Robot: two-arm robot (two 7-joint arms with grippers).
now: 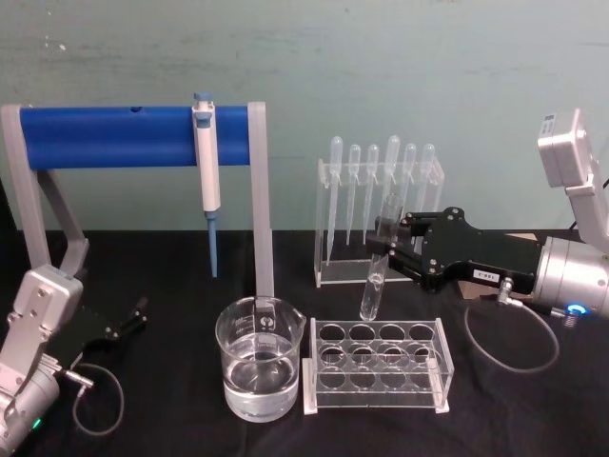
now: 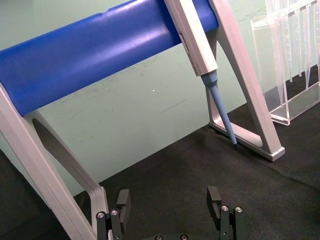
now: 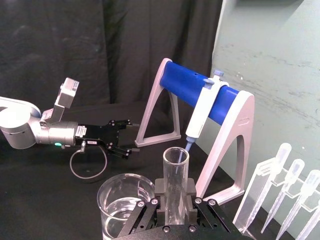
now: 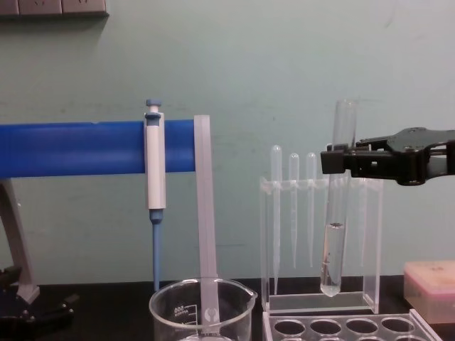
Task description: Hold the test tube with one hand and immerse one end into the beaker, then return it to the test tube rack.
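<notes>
The right black two-finger gripper [image 1: 388, 249] is clamped on the clear glass test tube [image 1: 371, 290], holding it slightly tilted over the clear holed rack [image 1: 377, 388] beside the wide glass beaker [image 1: 259, 357]. The left gripper [image 1: 133, 319] is held above the black bench [image 1: 533, 400], fingers apart.

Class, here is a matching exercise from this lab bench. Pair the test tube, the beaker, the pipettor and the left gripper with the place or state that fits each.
Things:
1 test tube
2 beaker
3 pipettor
4 left gripper

Places or states:
A hanging on the blue bar
B open and empty, low on the left
C partly filled with clear liquid
D clamped in the right gripper

Pairs: 1-D, 2-C, 3-A, 4-B
</notes>
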